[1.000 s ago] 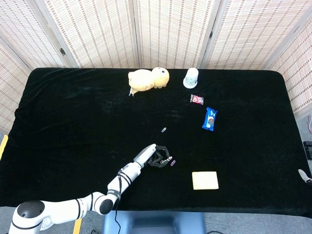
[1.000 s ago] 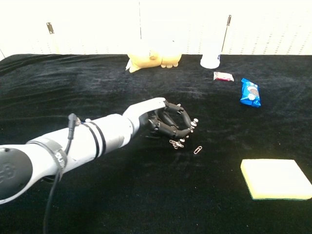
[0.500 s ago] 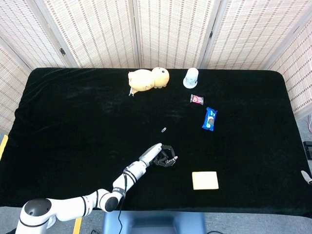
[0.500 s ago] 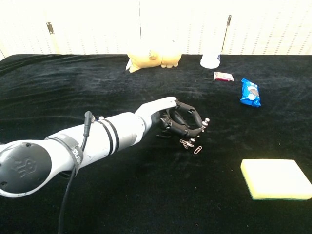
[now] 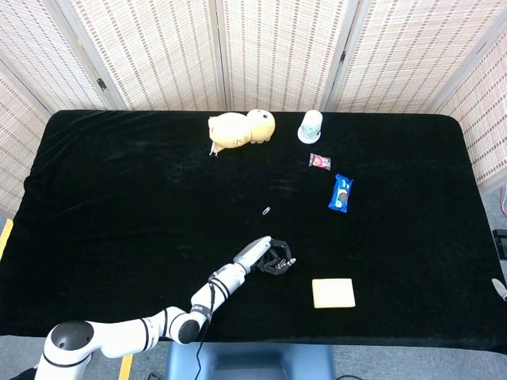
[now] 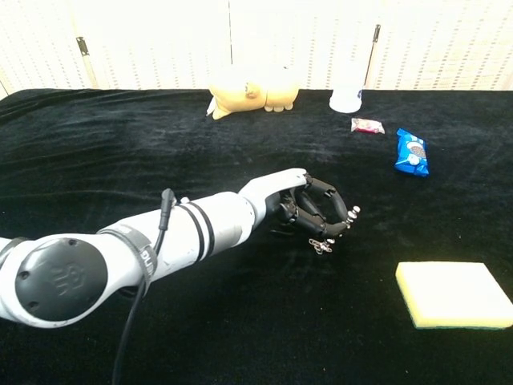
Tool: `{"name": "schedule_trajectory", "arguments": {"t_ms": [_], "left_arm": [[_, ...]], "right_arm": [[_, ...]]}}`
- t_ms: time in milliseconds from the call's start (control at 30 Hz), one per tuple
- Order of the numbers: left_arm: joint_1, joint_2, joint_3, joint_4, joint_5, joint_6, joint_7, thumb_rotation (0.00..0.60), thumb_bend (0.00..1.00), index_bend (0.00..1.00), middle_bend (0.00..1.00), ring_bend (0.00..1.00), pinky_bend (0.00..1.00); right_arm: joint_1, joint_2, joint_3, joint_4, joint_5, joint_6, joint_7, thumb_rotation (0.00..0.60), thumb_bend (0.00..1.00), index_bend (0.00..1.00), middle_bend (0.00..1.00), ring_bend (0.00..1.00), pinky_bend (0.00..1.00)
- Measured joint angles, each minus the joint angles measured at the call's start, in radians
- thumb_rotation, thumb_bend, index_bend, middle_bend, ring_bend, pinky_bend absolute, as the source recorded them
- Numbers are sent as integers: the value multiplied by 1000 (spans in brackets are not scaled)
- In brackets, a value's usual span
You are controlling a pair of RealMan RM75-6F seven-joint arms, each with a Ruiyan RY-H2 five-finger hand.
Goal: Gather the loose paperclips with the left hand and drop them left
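Paperclips [image 6: 322, 245] are bunched right under the curled fingertips of the left hand [image 6: 317, 212], left of the sponge [image 6: 453, 294]; whether they're actually pinched can't be told. One stray paperclip [image 5: 267, 210] is seen up-table from the hand. Thin wire on black cloth could easily be missed or shed when lifted. Counted: a small cluster plus one stray clip, one plush toy [image 5: 242, 128], one cup [image 5: 310, 126], two snack packets, one sponge. Right hand isn't seen.

- We count one plush toy [image 5: 242, 128] and one white cup [image 5: 310, 126].
- We see two snack packets, one red [image 5: 320, 161], one blue [image 5: 341, 193].
- One yellow sponge [image 5: 333, 292].
- One lone paperclip [image 5: 267, 210], plus a small paperclip cluster [image 6: 321, 244] we cannot count.
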Motion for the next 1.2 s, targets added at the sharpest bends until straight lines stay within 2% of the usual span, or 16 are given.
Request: {"name": "schedule_trajectory", "arguments": {"t_ms": [267,567,967,1200], "left_arm": [[-20,-16,-17,40,4,-15,-23,600,464,784,1000,1000,1000],[-5,34,-23,-22,23,27,-15,600,464,784,1000,1000,1000],[64,183,-8,-136,10,105,65,600,464,785,1000,1000,1000],[160,294,23,-202,13,181,60,600,464,785,1000,1000,1000]], "right_arm": [[0,-3,4,8,12,-15,6,600,235,0,0,53,8],[-1,-5,4,7,6,-12,-2,600,235,0,0,53,8],[-2,-7,3,-5,-3,1,-33,600,235,0,0,54,8],[12,-11,2,-17,-8,-13,-71,600,235,0,0,54,8]]}}
